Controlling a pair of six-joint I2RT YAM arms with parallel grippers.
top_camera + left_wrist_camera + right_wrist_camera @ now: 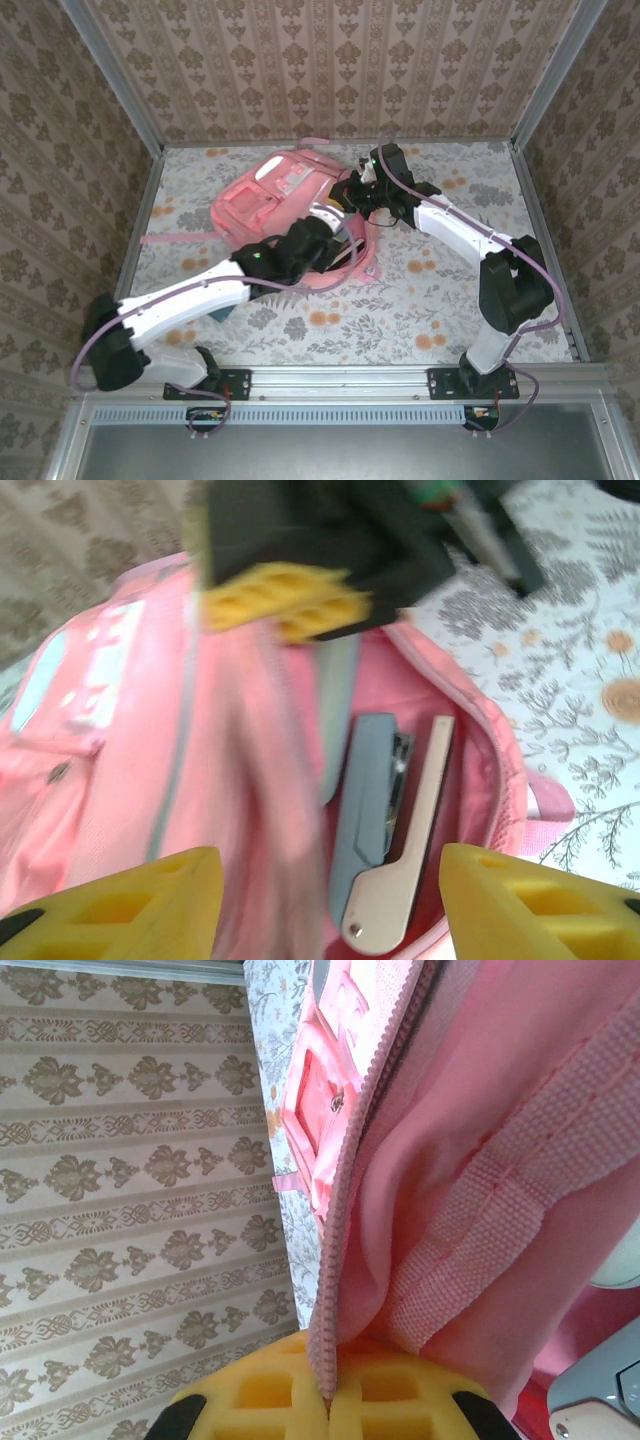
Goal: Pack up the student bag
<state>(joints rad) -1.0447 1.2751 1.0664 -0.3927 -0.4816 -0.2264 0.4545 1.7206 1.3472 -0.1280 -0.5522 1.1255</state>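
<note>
The student bag (270,195) is lying flat on the table (450,300), toward the far edge and a little left of the middle, with its front pockets facing up and its opening turned toward the right side. One pink strap (165,238) is trailing from it toward the left edge.

The bag's opening is being held up by the right gripper (325,1390), which is reaching in from the near right corner. Its yellow fingers are pressed together on the zip edge (345,1190) of the pink fabric, and a band of pink webbing (500,1220) is hanging just beside the pinched spot. In the left wrist view, this clamped rim is being seen at the far side of the opening.

The left gripper (325,905) is reaching in from the near left corner and is being held over the mouth of the bag. Its two yellow fingertips (110,900) are standing well apart and nothing is being gripped between them. The open compartment is lying directly beneath and between them. Inside it, a grey stapler (365,800) is lying lengthwise, and a flat beige item (415,830) is lying alongside it, touching it on the right; what that item is cannot be told.
</note>
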